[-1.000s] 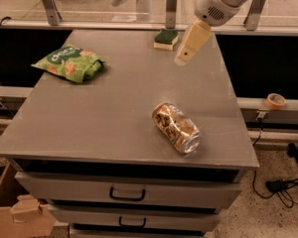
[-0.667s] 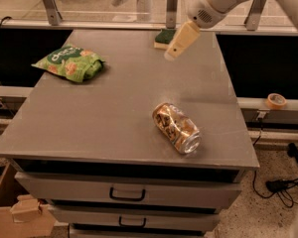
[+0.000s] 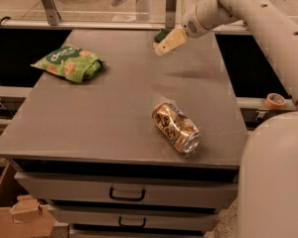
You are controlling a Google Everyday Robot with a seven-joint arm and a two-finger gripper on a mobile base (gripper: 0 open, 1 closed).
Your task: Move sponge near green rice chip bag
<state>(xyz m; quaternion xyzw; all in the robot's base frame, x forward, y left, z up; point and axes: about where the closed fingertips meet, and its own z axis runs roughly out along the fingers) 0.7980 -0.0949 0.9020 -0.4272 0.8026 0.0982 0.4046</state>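
The sponge point(image 3: 161, 34) lies at the far edge of the grey table point(image 3: 114, 108); only its dark green top shows, the rest is hidden behind my gripper. My gripper point(image 3: 169, 41) is cream-coloured and hangs just in front of and over the sponge, reaching in from the upper right. The green rice chip bag point(image 3: 69, 62) lies at the far left of the table, well apart from the sponge.
A dented gold-brown drink can point(image 3: 176, 128) lies on its side near the table's front right. Drawers point(image 3: 126, 195) sit below the table top. A tape roll point(image 3: 275, 100) rests on the right rail. A cardboard box point(image 3: 20, 214) stands at lower left. My arm point(image 3: 278, 182) fills the lower right.
My gripper has moved left and slightly farther back, onto the sponge, and now covers most of it. Bag and can have not moved.
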